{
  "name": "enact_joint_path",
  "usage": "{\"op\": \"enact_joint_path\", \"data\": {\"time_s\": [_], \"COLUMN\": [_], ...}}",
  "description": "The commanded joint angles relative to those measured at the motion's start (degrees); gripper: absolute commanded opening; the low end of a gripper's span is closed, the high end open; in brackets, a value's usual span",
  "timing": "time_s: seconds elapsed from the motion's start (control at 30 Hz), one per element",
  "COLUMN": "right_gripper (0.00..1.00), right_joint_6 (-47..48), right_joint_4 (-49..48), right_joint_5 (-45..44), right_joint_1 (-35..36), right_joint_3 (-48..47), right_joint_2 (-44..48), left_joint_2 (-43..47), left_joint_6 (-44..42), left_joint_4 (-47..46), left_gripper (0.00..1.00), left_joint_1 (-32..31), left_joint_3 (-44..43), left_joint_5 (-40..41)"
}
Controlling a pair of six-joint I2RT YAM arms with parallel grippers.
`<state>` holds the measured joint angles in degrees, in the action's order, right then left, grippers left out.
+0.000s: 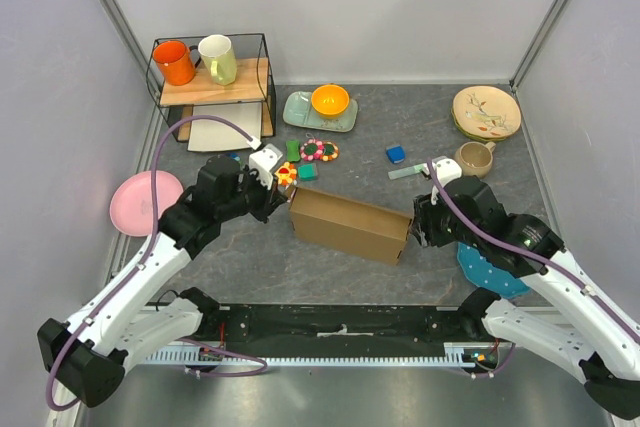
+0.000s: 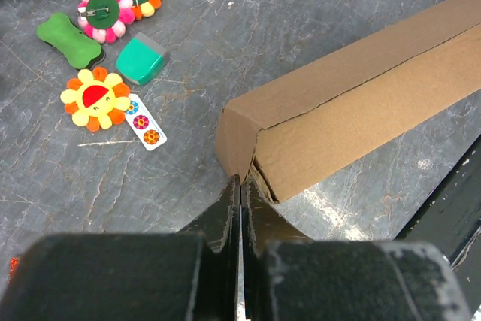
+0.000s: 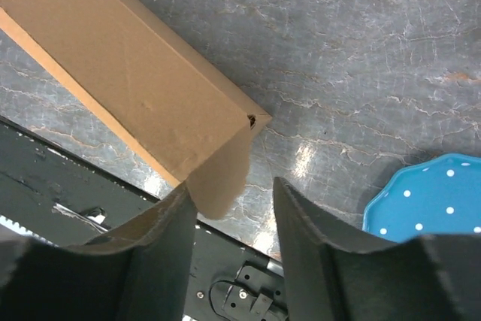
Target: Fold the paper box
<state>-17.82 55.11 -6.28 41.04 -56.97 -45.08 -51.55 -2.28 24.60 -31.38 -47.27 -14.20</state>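
Observation:
The paper box (image 1: pixel 345 225) is a long, shallow brown cardboard box lying slanted in the middle of the table. My left gripper (image 1: pixel 278 202) is at its left end. In the left wrist view its jaws (image 2: pixel 241 182) are shut, and the tips touch the box's (image 2: pixel 361 103) end corner where a flap edge gapes. My right gripper (image 1: pixel 415 227) is at the box's right end. In the right wrist view it (image 3: pixel 231 186) stands open, with a rounded end flap (image 3: pixel 222 174) of the box (image 3: pixel 143 73) hanging between the fingers, close to the left one.
Small felt flowers and erasers (image 2: pixel 94 99) lie just behind the box's left end. A pink plate (image 1: pixel 140 202) sits at the left, and a blue dotted plate (image 3: pixel 432 201) lies beside the right gripper. A wire shelf with mugs (image 1: pixel 212 72), a green tray (image 1: pixel 320 107), a cream plate (image 1: pixel 487 110) and a mug (image 1: pixel 473 158) stand at the back.

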Motion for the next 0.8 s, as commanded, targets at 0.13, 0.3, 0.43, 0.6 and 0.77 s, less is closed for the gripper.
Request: {"op": "enact_joint_path", "data": {"time_s": [0.13,0.3,0.43,0.6,0.77], "right_gripper": [0.36,0.29,0.21,0.13,0.12], "right_joint_6": [-1.6,-2.3,-3.6,-5.1,-6.0], "right_joint_4": [-0.8,-1.7,-2.6,-4.6,-4.8], "right_joint_5": [-1.8,-2.9,-3.9,-5.6,-8.7], "right_joint_1": [0.1,0.1,0.1,0.1,0.2], "right_joint_3": [0.5,1.0,1.1,0.2,-1.4], "right_joint_2": [-1.2,-2.9,-4.2,-4.7,-4.8], "left_joint_2": [-1.3,-1.4,-0.9,-0.2,0.0], "left_joint_6": [1.8,1.8,1.8,1.8,1.8], "left_joint_4": [0.4,1.6,2.1,2.6,3.4], "left_gripper": [0.02,0.02,0.02,0.02,0.02], "left_joint_1": [-0.2,-0.2,-0.2,-0.2,-0.2], "left_joint_3": [-3.7,-4.2,-4.4,-4.0,-3.7], "left_joint_5": [0.8,0.7,0.8,1.2,1.6]}}
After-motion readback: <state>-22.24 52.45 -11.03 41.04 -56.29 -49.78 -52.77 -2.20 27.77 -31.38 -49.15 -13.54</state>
